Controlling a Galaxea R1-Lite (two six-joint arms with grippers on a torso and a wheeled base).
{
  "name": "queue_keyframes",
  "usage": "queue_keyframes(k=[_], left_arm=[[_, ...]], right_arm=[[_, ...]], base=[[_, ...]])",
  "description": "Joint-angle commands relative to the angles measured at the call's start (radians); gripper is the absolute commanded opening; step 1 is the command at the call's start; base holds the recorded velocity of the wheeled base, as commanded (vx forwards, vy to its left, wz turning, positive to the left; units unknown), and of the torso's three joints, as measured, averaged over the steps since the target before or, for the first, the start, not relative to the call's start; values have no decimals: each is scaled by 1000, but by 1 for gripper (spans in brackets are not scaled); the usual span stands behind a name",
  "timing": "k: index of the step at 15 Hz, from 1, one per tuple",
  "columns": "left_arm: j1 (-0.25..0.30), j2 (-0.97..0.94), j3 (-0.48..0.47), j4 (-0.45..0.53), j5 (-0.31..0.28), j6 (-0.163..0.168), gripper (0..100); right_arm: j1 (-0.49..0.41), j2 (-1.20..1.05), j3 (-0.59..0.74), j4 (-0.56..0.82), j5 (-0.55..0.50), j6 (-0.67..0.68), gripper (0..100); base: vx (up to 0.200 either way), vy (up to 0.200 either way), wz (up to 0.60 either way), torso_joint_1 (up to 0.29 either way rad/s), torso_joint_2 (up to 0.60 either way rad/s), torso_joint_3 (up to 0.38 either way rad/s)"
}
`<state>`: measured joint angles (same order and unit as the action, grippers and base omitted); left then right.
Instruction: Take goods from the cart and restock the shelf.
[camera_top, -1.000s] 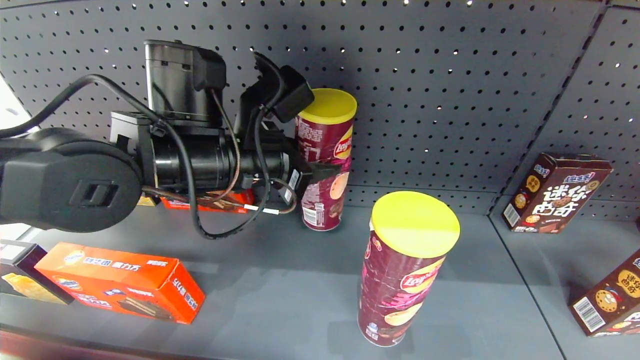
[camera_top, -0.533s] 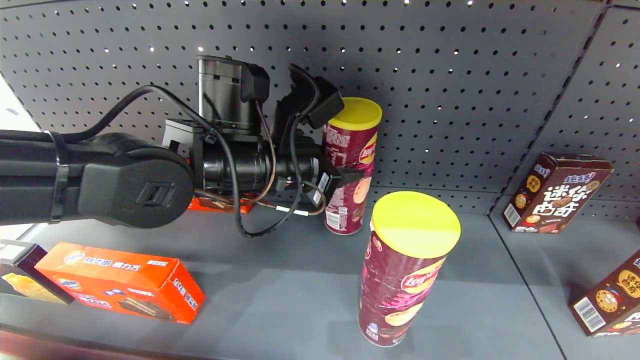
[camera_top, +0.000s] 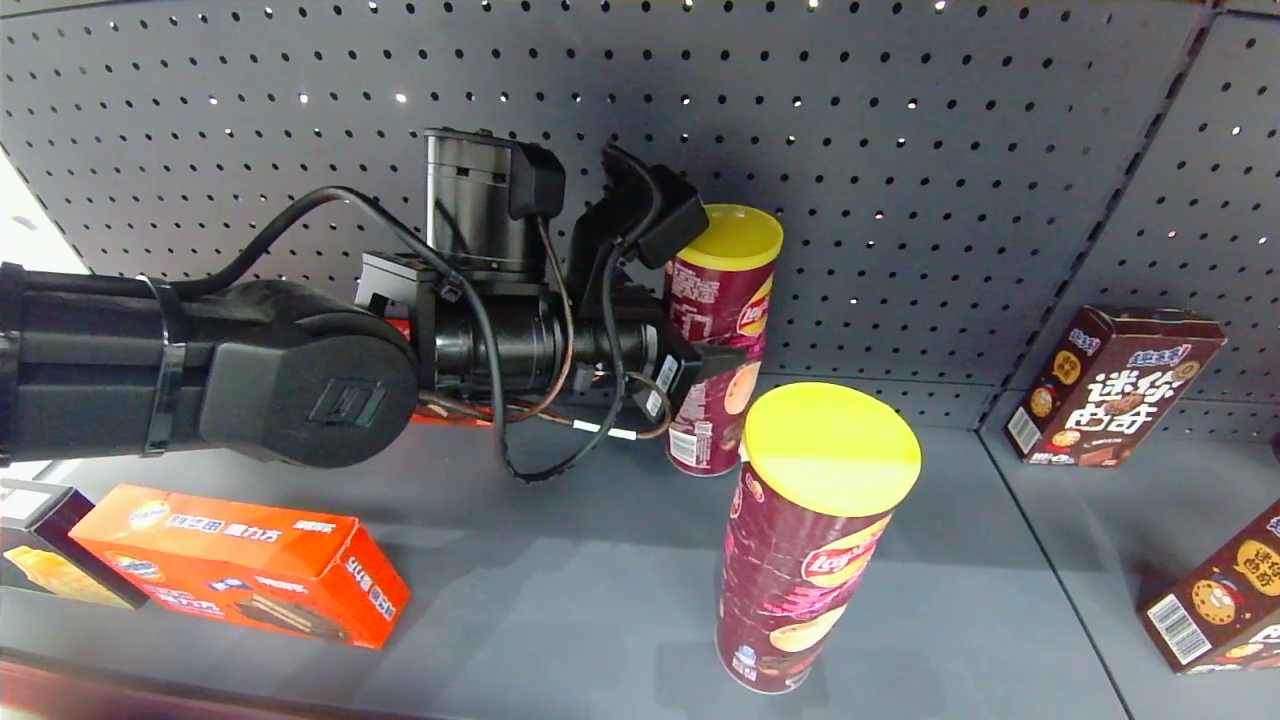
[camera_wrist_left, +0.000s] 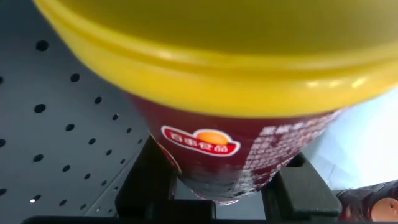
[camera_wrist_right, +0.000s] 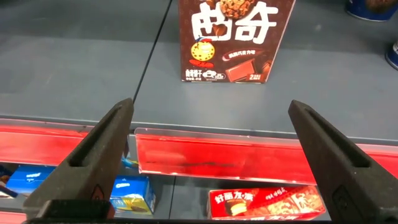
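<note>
At the back of the shelf (camera_top: 560, 600), by the pegboard (camera_top: 900, 150): left gripper (camera_top: 712, 358) clamped on the mid-body of an upright maroon chip can (camera_top: 735, 275) with yellow lid and barcode; shelf contact not resolvable. Second can (camera_top: 800, 560) stands just in front. Left wrist view: black fingers (camera_wrist_left: 146, 186) flank the can, orange emblem on label. Right gripper (camera_wrist_right: 211, 155) spread wide, holding nothing, facing a brown cookie box (camera_wrist_right: 233, 40) with white characters.

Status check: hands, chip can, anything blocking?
Left hand shut on chip can, upright at back of shelf. Right hand open, empty, facing cookie box. Second can stands close in front.
</note>
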<state>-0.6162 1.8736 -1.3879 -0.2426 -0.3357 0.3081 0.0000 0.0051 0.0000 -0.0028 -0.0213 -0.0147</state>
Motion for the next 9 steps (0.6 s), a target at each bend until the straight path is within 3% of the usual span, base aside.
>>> queue_keyframes(k=[1,6,9], left_arm=[[-8,6,1,-1,0,-1,0],[-22,9,24,-1,0,-4,0],[-28,10,61,-49,0,-6,0]], right_arm=[[0,1,0,0,0,-1,100],[0,3,0,0,0,-1,100],[0,3,0,0,0,1,100]], base=[[0,0,0,0,0,0],[0,0,0,0,0,0],[0,0,0,0,0,0]])
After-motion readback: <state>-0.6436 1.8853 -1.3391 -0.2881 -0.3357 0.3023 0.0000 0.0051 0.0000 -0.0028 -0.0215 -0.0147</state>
